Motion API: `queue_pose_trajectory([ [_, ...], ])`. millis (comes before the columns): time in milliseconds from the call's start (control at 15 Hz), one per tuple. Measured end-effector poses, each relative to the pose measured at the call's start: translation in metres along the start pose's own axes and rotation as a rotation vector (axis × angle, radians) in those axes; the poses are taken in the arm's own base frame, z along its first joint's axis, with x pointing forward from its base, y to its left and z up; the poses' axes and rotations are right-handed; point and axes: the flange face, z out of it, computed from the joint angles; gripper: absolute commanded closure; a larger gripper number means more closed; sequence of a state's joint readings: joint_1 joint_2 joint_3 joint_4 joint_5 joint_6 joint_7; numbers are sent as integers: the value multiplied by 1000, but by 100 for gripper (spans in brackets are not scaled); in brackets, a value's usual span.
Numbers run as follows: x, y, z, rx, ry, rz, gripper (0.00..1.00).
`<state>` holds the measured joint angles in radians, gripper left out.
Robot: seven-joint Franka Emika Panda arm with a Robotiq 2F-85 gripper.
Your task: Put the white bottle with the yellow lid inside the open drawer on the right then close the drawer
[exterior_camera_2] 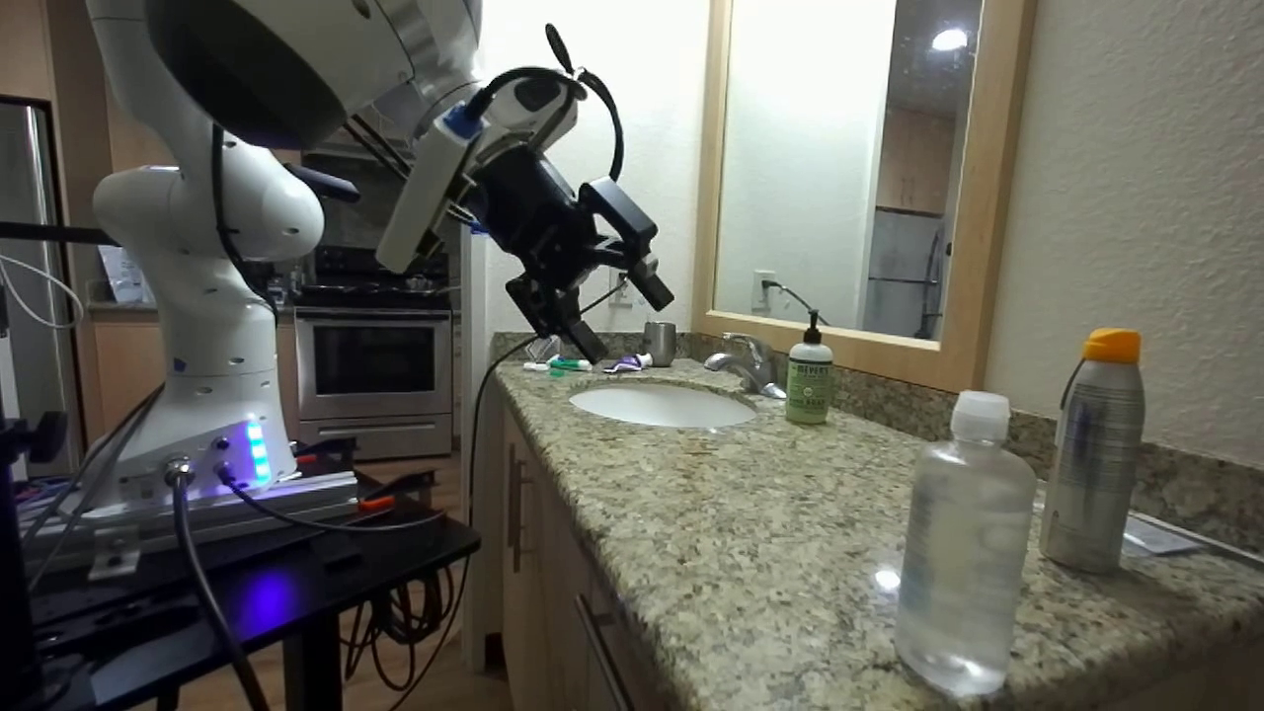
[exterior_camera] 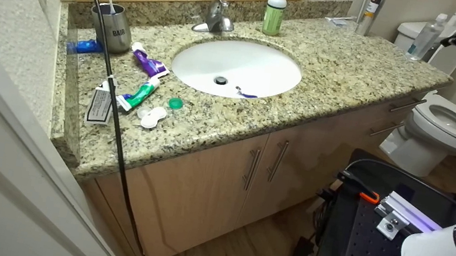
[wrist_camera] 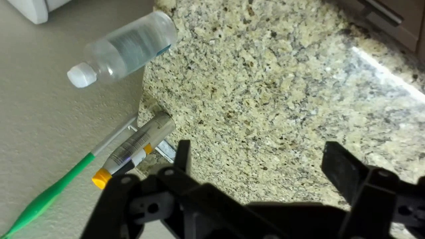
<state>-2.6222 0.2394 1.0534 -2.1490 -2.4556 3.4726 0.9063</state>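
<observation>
The white bottle with the yellow lid (wrist_camera: 147,131), greyish white with an orange-yellow cap, stands upright on the granite counter near its far end. The bottle (exterior_camera: 369,16) is beside the wall in an exterior view, and the same bottle (exterior_camera_2: 1091,464) is at the right in an exterior view. My gripper (exterior_camera_2: 623,316) hangs above the counter, well apart from the bottle. In the wrist view the gripper (wrist_camera: 257,149) is open, only counter showing between its fingers; the bottle lies left of them. Drawer fronts (exterior_camera: 394,118) with bar handles look shut; no open drawer shows.
A clear bottle with a white cap (exterior_camera_2: 963,563) stands near the counter's end, close to the yellow-lidded one. A green soap bottle (exterior_camera: 273,18) and a faucet (exterior_camera: 216,19) are behind the sink (exterior_camera: 203,53). A green-handled rod (wrist_camera: 63,181) shows beside the bottle.
</observation>
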Motion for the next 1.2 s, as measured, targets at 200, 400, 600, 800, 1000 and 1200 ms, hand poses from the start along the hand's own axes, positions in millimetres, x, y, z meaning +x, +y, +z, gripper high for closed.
queue_pose_trajectory([
  [200, 1, -7, 4, 11, 2, 65, 0],
  [400, 3, -5, 7, -4, -3, 61, 0],
  [600, 23, -12, 23, -27, 14, 193, 0],
  [800, 66, -35, 28, 41, 48, 390, 0],
  [1000, 105, -47, 15, 95, 67, 567, 0],
  [1200, 127, -55, 15, 102, 58, 752, 0],
])
